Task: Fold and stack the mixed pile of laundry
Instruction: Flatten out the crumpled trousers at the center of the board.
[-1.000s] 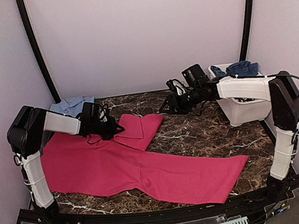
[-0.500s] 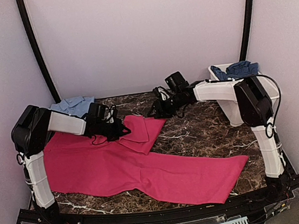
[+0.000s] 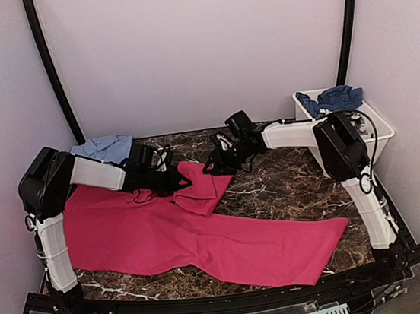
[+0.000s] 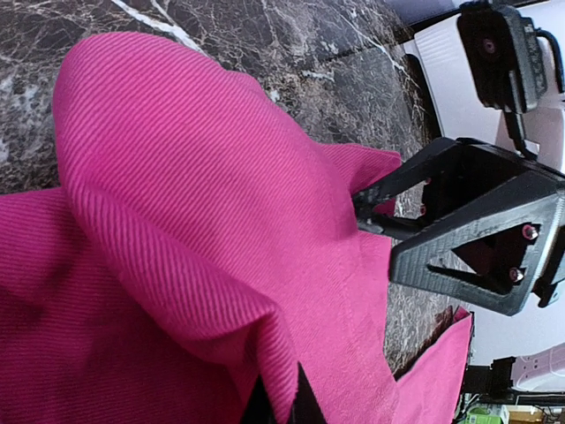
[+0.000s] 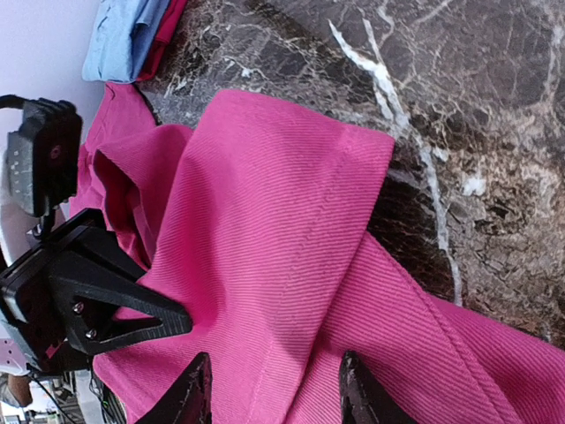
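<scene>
Magenta garment (image 4: 194, 221): matt cloth, fine diagonal rib weave, stitched hem. Table (image 3: 275, 187): dark marble-look slab with white veins, smooth, slight gloss. Light blue shirt (image 3: 102, 149), far left: soft matt cloth. Tub (image 3: 381, 128), far right: smooth white plastic. Dark blue garment (image 3: 333, 98) in it: matt cloth. Left gripper (image 3: 185, 181) and right gripper (image 3: 210, 166): matt black plastic.

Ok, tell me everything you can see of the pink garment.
The pink garment looks like magenta trousers in a finely ribbed weave, spread mostly flat on the marble table. One leg runs to the near right; the other is folded back at the far centre, hem showing. The left gripper pinches a raised ridge of it; the right gripper sits over the folded leg, jaws open.
</scene>
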{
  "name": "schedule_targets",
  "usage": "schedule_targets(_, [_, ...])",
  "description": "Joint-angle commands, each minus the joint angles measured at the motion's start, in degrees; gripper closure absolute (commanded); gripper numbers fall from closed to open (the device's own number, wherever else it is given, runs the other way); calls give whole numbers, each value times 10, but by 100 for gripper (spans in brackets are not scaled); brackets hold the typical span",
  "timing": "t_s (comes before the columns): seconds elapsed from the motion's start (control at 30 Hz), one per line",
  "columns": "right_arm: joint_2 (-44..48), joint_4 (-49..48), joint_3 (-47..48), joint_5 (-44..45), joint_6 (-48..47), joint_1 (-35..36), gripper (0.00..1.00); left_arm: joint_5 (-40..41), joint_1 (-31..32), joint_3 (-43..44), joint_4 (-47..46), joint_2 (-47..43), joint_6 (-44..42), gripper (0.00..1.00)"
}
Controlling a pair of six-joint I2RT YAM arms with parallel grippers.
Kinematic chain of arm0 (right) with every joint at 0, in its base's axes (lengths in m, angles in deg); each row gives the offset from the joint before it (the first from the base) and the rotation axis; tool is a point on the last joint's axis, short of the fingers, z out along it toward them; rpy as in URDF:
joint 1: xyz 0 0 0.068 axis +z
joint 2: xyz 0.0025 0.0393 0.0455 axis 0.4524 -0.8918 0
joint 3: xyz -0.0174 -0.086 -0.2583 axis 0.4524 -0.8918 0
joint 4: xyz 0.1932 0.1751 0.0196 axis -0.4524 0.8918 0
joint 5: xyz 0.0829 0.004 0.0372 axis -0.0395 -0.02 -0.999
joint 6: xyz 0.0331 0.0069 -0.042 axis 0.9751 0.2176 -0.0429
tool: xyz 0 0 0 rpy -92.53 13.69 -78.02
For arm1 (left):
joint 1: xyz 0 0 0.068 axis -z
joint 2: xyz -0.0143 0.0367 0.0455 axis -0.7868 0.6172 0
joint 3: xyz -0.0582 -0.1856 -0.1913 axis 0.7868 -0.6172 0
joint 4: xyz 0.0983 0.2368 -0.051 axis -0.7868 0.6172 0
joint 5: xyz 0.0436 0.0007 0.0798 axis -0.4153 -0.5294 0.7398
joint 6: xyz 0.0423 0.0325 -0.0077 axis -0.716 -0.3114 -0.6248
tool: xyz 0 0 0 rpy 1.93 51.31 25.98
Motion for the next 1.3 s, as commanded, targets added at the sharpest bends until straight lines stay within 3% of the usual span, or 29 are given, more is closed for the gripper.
schedule_targets(0.0, [-23, 3, 29, -18, 9, 5, 54, -26, 7, 11, -18, -2, -12, 99])
schedule_targets(0.2, [-36, -21, 36, -55, 31, 6, 56, -32, 9, 13, -29, 5, -11, 99])
schedule_targets(0.4, [11, -68, -3, -89, 45, 6, 100, -35, 16, 29, -21, 13, -18, 97])
schedule_targets(0.53, [106, -45, -62, -38, 10, 3, 100, -27, 21, 48, 14, 0, -39, 89])
schedule_targets(0.77, [348, -10, -289, 46, -12, -38, 100, 50, 19, 74, 118, -95, -97, 35])
schedule_targets(0.83, [412, 10, -343, 71, -13, -49, 100, 78, 12, 78, 145, -123, -109, 28])
schedule_targets(1.07, [665, 83, -513, 150, 40, -86, 100, 216, -43, 126, 265, -155, -172, 26])
schedule_targets(1.27, [853, 220, -543, 231, 66, -151, 100, 331, -46, 227, 396, -81, -276, 25])
